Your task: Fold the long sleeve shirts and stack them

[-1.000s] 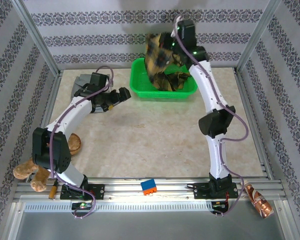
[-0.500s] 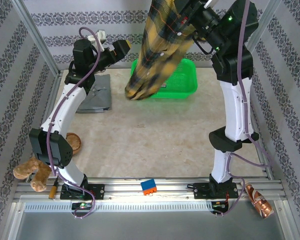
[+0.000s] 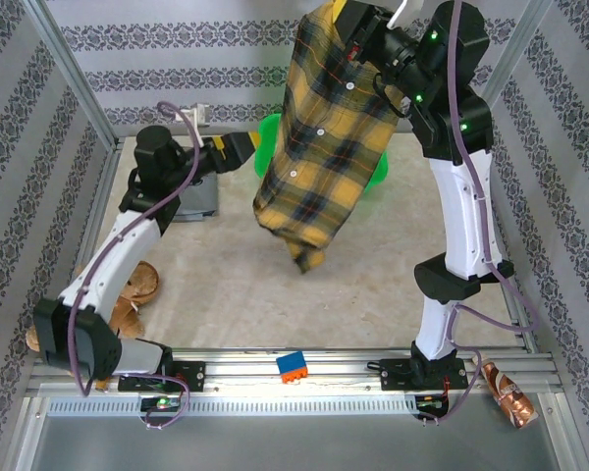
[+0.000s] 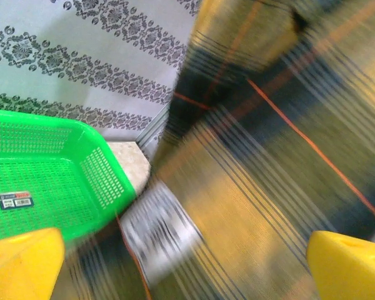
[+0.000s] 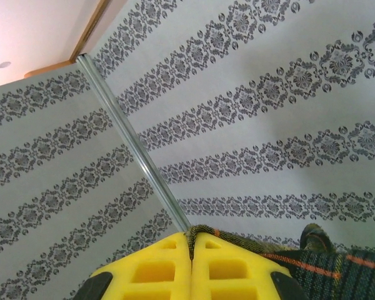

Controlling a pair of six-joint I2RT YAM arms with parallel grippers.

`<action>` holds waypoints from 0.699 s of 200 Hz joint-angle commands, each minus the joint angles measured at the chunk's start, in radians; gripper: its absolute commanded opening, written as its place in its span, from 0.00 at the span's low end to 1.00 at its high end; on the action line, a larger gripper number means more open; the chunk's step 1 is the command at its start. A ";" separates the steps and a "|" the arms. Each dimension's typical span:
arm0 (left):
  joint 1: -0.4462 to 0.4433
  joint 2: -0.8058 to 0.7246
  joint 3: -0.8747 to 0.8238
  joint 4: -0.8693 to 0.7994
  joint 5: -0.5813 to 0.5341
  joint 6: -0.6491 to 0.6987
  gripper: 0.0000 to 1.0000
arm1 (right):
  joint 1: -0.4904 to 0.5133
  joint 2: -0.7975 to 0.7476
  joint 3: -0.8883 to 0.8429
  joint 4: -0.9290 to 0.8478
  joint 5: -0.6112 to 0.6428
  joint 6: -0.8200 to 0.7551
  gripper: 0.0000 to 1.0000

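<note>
Plaid shirt point(image 3: 324, 157) hanging above the table point(image 3: 226, 285)
Right gripper point(image 5: 191, 240), high at the far side, clamps its top edge; left gripper point(image 3: 234, 152) gapes wide just left of it (the grey shirt point(image 3: 198, 196) lies far left)

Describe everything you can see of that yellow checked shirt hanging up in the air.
The plaid shirt is soft, flannel-like cloth: yellow and black checks crossed by thin red lines, with pale buttons in a row down its front. It hangs lengthwise above the table, pinched at its top by the shut right end effector, its lower end bunched. It hides the middle of the green basket behind it.
</note>
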 commanded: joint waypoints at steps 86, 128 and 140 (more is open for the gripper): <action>0.114 -0.168 -0.017 -0.471 -0.432 0.104 0.99 | 0.333 -0.298 -0.740 0.001 0.399 -0.254 0.00; 0.204 -0.204 -0.086 -0.574 -0.526 0.032 0.99 | 0.567 -0.149 -1.066 0.240 0.425 -0.081 0.07; 0.218 -0.218 -0.104 -0.604 -0.557 0.036 0.99 | 0.600 -0.087 -1.071 0.297 0.336 -0.064 0.31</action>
